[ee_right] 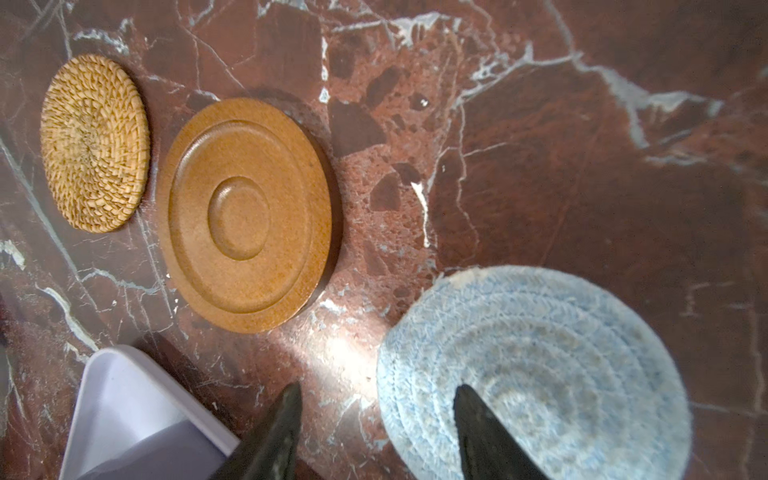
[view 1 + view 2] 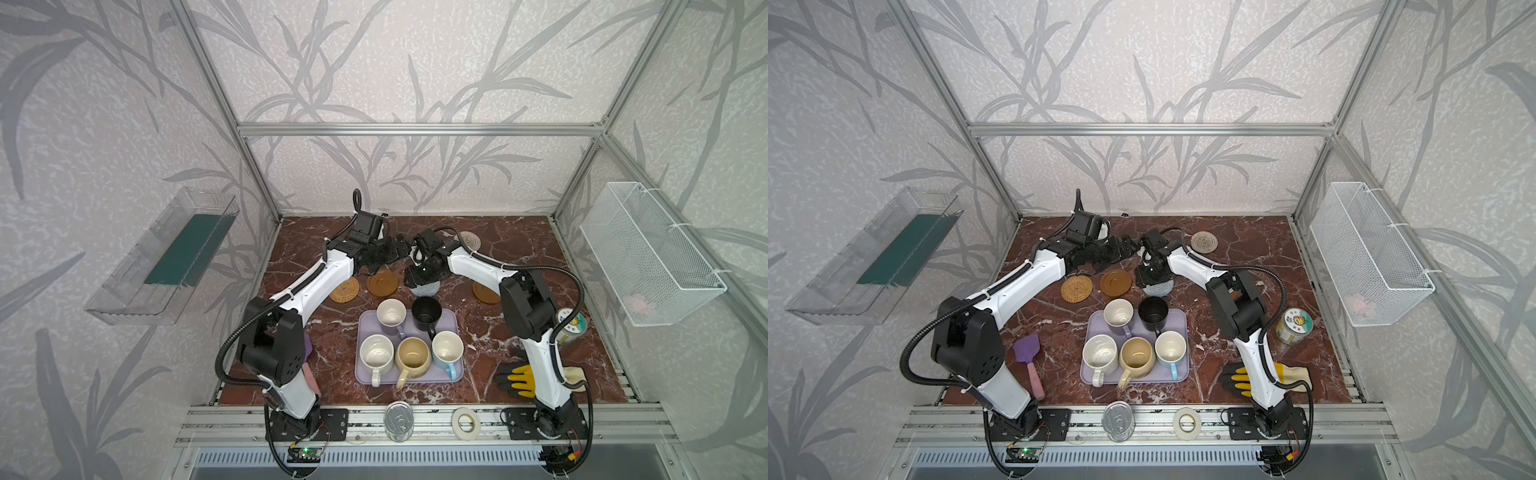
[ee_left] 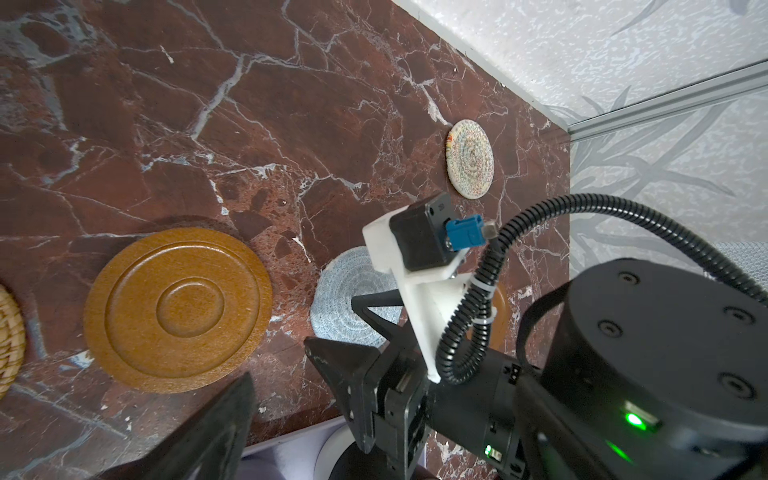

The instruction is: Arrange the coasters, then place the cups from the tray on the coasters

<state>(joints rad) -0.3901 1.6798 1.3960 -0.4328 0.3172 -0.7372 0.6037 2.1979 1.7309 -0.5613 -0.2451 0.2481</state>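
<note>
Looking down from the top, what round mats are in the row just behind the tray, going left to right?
rattan coaster → wooden coaster → blue coaster → second wooden coaster

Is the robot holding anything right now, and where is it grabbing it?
Nothing is held. The right gripper hangs open over the edge of the grey-blue coaster, which lies flat on the table. The left gripper is open and empty too.
</note>
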